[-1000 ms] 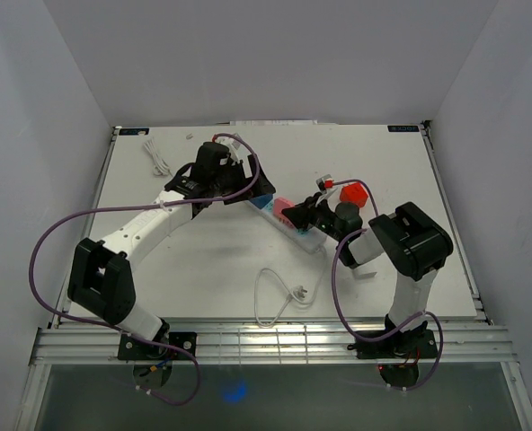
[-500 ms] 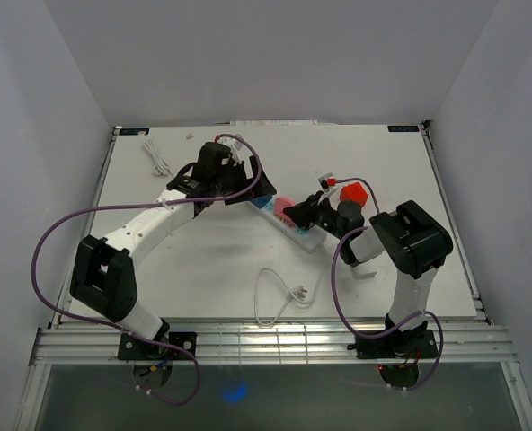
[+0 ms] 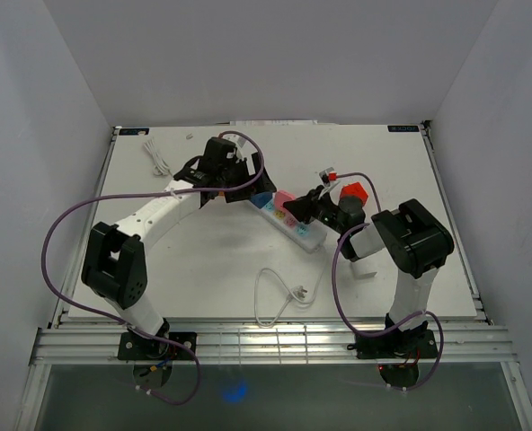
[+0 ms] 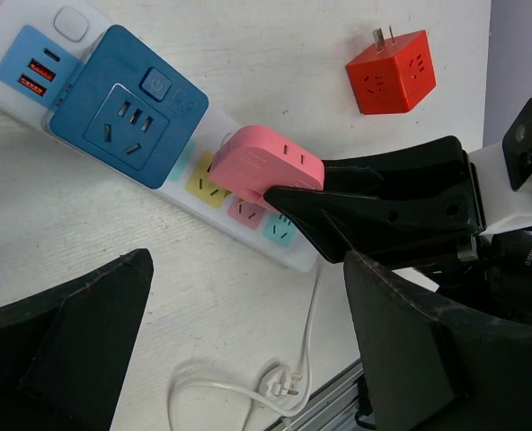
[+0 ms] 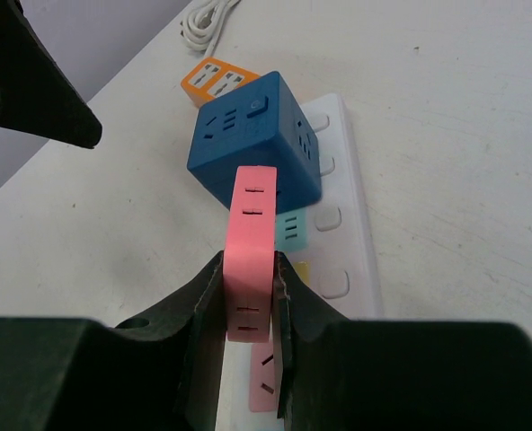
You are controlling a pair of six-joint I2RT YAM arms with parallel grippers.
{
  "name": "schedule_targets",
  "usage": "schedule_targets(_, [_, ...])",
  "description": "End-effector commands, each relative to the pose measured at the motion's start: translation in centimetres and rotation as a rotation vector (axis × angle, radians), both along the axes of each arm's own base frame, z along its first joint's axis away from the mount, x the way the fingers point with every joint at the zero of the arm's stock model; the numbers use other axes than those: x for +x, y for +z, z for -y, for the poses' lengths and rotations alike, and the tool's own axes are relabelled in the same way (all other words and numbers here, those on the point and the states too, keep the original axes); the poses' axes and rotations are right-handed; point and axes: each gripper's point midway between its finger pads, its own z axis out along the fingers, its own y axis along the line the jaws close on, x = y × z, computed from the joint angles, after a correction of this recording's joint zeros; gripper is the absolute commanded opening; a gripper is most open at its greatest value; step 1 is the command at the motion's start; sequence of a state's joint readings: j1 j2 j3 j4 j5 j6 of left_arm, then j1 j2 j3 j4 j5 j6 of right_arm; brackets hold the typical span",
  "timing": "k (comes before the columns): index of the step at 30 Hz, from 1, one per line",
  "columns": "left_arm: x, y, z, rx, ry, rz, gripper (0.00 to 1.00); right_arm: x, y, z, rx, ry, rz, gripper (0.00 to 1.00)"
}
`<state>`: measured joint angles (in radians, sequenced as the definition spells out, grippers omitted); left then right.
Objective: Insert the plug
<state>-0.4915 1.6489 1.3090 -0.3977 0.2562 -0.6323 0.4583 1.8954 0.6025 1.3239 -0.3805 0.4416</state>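
**Item: pink plug**. A flat pink adapter block, pinched on its two broad faces by the right gripper. It stands on edge and slightly tilted over the middle sockets of the power strip. Whether its pins have entered a socket is hidden; by its tilt it looks not yet seated. The edge-on hold likely keeps the pin side facing down toward the strip.

**Power strip.** White, lying diagonally at mid-table, running far-left to near-right, with coloured socket faces visible beneath the plug.

**Blue cube adapter**. Already seated on the strip, just to the far-left of the plug. It is the closest obstacle, and the plug must go down beside it without catching its wall.

**Left gripper**. Claw spread wide and holding nothing, hovering above the strip's far-left part. It sits there without touching the strip.

**Red cube adapter**. Loose on the table, to the right of the strip and clear of it.

**Orange adapter**. Just beyond the blue cube, at the strip's far end.

**White cable**. Looped on the near side of the table, its plug end free and out of the way.

**Coiled cord**. At the far left, well apart from the strip.
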Motion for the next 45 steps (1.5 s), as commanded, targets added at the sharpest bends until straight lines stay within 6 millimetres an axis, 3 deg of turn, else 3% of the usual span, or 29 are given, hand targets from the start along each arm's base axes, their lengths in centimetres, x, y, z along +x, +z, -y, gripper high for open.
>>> schedule_targets(1, [0.8, 2.5, 0.2, -0.030, -0.004, 0.042, 0.98, 0.3, 11.5, -0.1, 0.193, 0.007, 0.416, 0.08])
schedule_targets(20, [1.1, 2.7, 0.4, -0.019, -0.028, 0.053, 0.98, 3.1, 8.8, -0.4, 0.164, -0.010, 0.382, 0.08])
schedule_targets(45, [0.7, 2.3, 0.8, -0.030, -0.061, 0.046, 0.98, 0.1, 5.9, 1.1, 0.171, -0.021, 0.360, 0.08])
